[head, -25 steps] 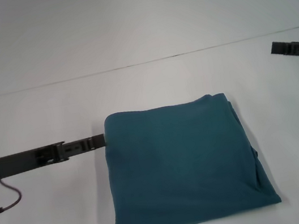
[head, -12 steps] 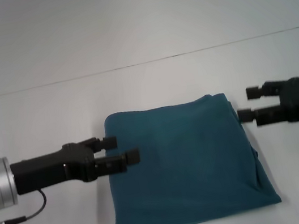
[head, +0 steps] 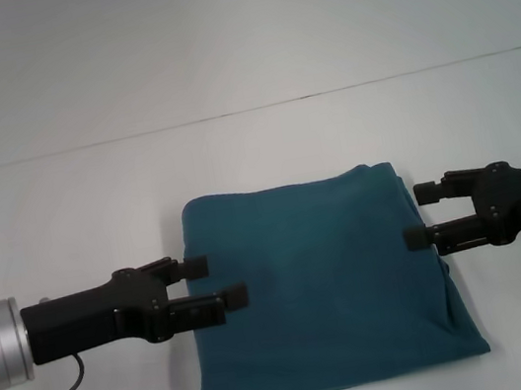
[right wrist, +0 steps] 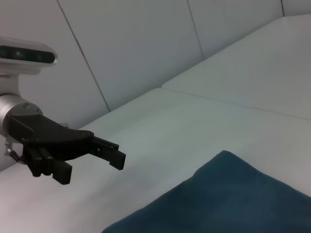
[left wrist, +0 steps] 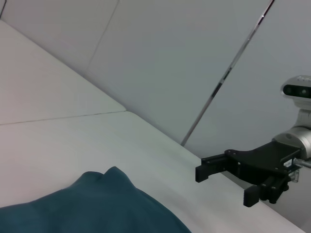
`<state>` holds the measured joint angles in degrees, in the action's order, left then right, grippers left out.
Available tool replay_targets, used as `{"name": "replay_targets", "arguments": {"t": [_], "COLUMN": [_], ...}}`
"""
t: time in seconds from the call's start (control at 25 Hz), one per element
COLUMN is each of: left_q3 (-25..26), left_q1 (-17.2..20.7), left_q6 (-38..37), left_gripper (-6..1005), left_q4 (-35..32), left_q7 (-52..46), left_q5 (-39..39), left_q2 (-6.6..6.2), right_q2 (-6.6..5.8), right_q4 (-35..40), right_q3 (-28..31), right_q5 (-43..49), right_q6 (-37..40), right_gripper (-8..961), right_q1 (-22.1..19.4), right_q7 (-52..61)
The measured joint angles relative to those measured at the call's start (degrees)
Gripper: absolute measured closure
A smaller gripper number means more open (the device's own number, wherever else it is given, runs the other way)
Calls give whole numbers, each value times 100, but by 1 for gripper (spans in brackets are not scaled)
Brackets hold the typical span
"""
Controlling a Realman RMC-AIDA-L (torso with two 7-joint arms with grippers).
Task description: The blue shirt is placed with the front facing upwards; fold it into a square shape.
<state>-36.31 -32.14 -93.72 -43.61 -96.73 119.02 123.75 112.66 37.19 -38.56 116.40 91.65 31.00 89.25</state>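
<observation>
Your left gripper (head: 217, 282) reaches in level from the left with its two fingers spread apart, the tips over the left edge of the blue shirt (head: 321, 285); nothing is between them. Your right gripper (head: 420, 216) mirrors it from the right, also horizontal, fingers parted and empty, the tips at the shirt's right edge. From the head view you cannot tell whether either one touches the cloth or hangs just above it. The shirt lies folded into a rough square on the white table (head: 233, 149), plain side up, with layered edges showing along its right side. The left wrist view shows you a corner of the shirt (left wrist: 92, 204) and the right gripper (left wrist: 228, 182) raised off the tabletop beyond it, which the head view does not settle. The right wrist view shows the left gripper (right wrist: 92, 162) likewise held clear of the table surface, beside the shirt (right wrist: 228, 199).
</observation>
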Motion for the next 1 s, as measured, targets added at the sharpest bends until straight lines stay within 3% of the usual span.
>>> {"name": "replay_targets", "arguments": {"t": [1.0], "left_q3": [-536], "left_q1": [-37], "left_q6": [-127], "left_gripper": [62], "left_q4": [21], "left_q7": [44], "left_q5": [18], "left_q2": [-30], "right_q2": [57], "right_q4": [-2], "right_q3": [-43], "right_q5": [33], "right_q6": [127], "right_gripper": [23], "right_q1": [86], "right_q7": [76]}}
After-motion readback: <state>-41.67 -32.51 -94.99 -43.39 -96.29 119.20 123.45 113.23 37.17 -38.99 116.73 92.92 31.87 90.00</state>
